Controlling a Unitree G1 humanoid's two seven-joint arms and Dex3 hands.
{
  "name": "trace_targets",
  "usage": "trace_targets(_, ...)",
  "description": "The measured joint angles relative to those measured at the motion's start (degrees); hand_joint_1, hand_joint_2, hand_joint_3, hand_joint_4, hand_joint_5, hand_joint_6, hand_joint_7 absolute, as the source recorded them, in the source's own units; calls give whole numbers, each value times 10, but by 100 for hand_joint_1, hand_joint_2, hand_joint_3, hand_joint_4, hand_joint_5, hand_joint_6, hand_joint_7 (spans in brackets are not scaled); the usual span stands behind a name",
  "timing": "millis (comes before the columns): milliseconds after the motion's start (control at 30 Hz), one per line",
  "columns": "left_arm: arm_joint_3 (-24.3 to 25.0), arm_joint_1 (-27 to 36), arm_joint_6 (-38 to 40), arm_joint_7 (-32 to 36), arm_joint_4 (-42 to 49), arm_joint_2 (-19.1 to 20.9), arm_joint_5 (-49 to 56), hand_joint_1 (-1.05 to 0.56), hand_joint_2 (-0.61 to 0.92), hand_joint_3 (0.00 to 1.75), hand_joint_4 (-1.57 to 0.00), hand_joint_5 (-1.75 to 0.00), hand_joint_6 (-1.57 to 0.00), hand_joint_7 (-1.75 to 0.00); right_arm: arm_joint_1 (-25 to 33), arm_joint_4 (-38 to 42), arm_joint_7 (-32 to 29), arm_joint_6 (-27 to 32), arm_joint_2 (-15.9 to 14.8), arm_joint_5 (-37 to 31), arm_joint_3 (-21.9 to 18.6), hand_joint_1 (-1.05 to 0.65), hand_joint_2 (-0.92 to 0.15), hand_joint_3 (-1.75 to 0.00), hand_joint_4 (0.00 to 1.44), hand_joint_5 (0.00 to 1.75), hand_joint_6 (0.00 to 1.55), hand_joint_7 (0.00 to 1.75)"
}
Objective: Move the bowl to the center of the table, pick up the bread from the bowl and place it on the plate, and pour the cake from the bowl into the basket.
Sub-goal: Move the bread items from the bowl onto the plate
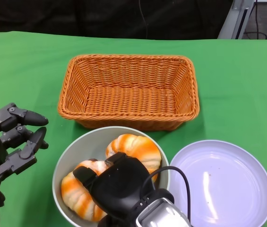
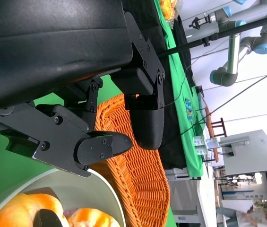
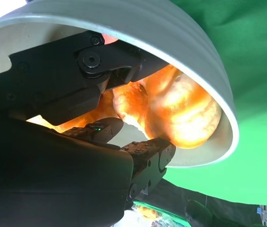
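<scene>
My left hand (image 1: 11, 137) hangs above the table (image 1: 24, 66), well apart from the bowl (image 1: 72, 153) on its left side. Its fingers are mostly closed and hold nothing.

The bowl stands just in front of the basket (image 1: 128, 91), near the middle of the table, so I judge the first step, centring the bowl, as done. It holds two orange-striped pastries: one (image 1: 134, 146) at the side nearest the basket, one (image 1: 79, 194) at the side nearest me. I cannot tell which is the bread and which the cake.

My right hand (image 1: 116, 182) is inside the bowl, over the pastry nearest me. The right wrist view shows its fingers (image 3: 90, 61) reaching across the pastries (image 3: 180, 109). Whether they have closed on one I cannot tell; contact is hidden.

The plate (image 1: 220, 182) lies just to the right of the bowl, bare.

Step in hand, by my judgement: picking the bread from the bowl. The next move calls for a firm closure on one pastry only, a straight lift clear of the rim, then a short carry rightward to the plate.
</scene>
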Motion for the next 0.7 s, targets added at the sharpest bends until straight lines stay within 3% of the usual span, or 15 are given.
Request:
trace_targets(167, 0, 0, 0, 0, 0, 0, 0, -12, 67, 70, -75, -143, -77, -114, -6, 24, -20, 7, 7, -6, 9, -71, -92, -35, 43, 5, 41, 2)
trace_targets(300, -1, 1, 0, 0, 0, -1, 2, -12, 66, 71, -75, -144, -78, -114, -18, 48, -31, 12, 16, -14, 15, -72, -92, -38, 48, 7, 43, 3)
trace_targets(700, -1, 1, -16, -1, 13, -1, 0, -14, 66, 72, -76, -143, -78, -114, -69, 111, -36, 15, 30, -11, 16, -67, -92, -14, 71, 18, 57, 5)
